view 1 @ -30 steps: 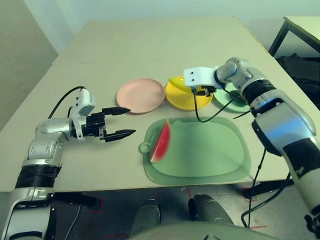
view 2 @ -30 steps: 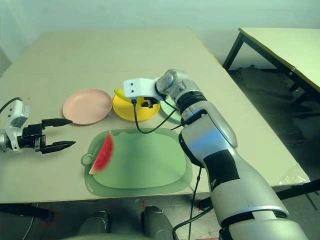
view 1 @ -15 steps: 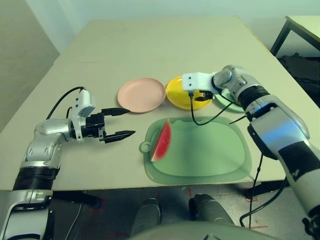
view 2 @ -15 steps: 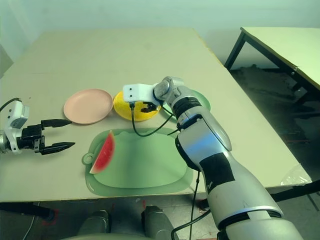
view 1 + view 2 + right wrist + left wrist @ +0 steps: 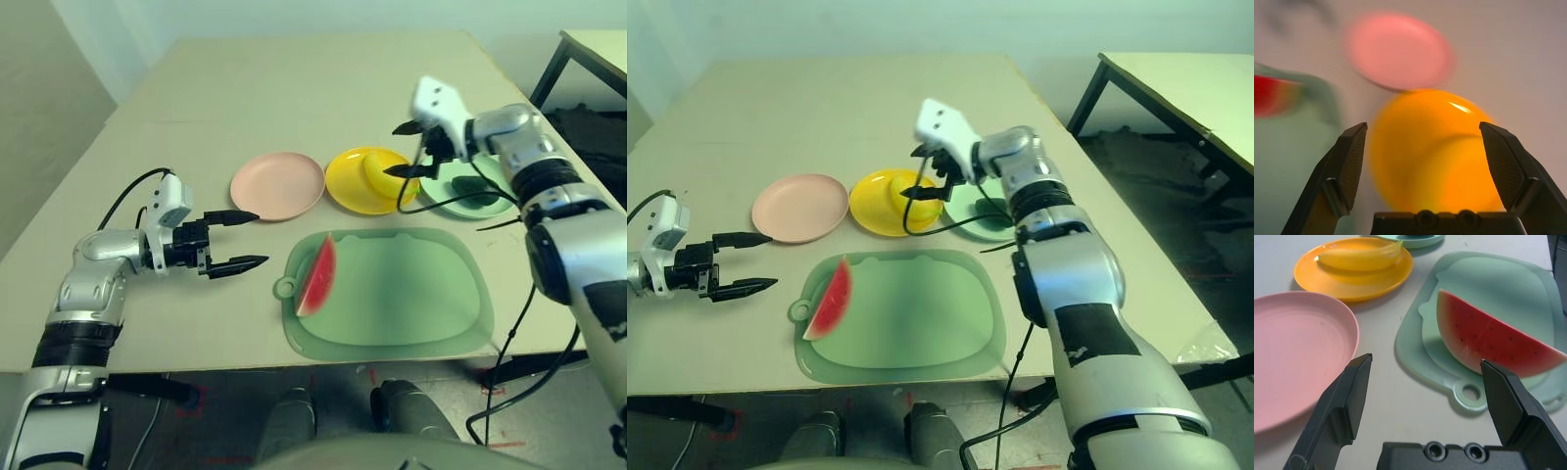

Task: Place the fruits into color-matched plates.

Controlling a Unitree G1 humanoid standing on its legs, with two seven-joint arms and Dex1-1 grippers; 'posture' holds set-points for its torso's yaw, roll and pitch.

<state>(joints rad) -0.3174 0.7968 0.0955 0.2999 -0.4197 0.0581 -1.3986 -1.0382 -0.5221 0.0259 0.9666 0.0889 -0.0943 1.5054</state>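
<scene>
Left eye view shows us banana in yellow plate, avocado in green plate; watermelon remains on mat, pink plate waiting. Both tools, left tool and right tool, stand apart, holding nothing.

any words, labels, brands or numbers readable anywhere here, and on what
None: no text, label, brand or number can be read in any view.
The pink plate, yellow plate, green plate, watermelon wedge, banana and green mat are plain.
The grippers' white housings show no legible marking.
</scene>
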